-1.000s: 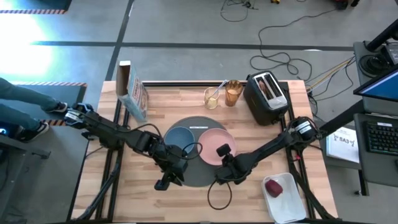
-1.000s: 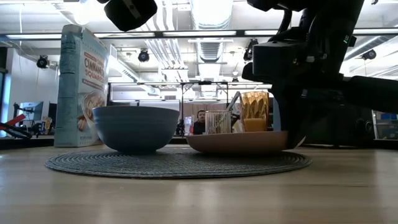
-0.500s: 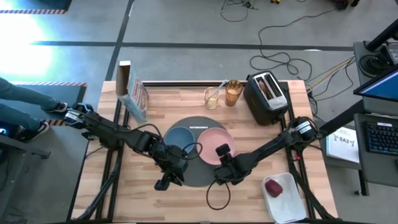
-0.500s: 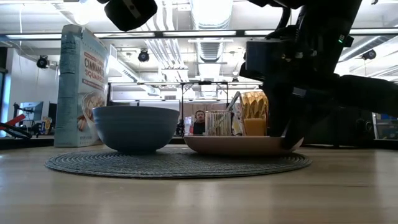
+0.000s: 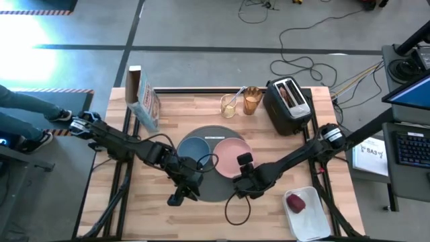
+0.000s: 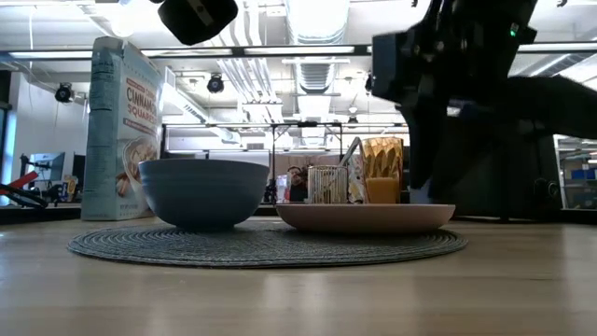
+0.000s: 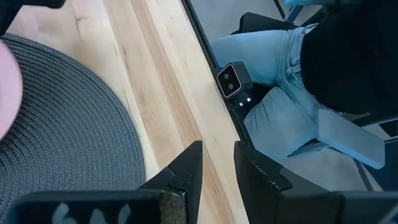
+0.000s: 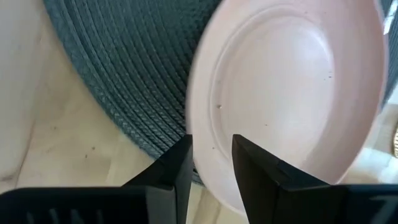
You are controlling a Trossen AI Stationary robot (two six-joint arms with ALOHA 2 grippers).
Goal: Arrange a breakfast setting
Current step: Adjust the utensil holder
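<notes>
The round dark-grey mat (image 5: 213, 181) lies in the middle of the table. The blue bowl (image 5: 194, 151) and the pink plate (image 5: 232, 154) stand side by side on it; both also show in the low view, the bowl (image 6: 203, 191) and the plate (image 6: 366, 217). My right gripper (image 5: 240, 183) is open, above the plate's near rim (image 8: 205, 155) and clear of it. My left gripper (image 5: 178, 196) is open and empty over the mat's near left edge (image 7: 74, 124). The amber tumbler (image 5: 252, 101) and a clear glass holding the spoon (image 5: 230, 105) stand at the far edge. The toast sits in the toaster (image 5: 287, 104). The red apple (image 5: 294, 201) lies on the white tray.
A cereal box (image 5: 142, 101) stands at the far left. The white tray (image 5: 310, 218) sits at the near right corner. A cable loop (image 5: 232, 210) hangs under my right arm. A person in jeans (image 7: 292, 68) and a small camera (image 7: 231, 79) are beyond the near edge.
My right gripper has gone up from the pink plate's rim and now stands clear above it. The plate lies flat on the mat.
</notes>
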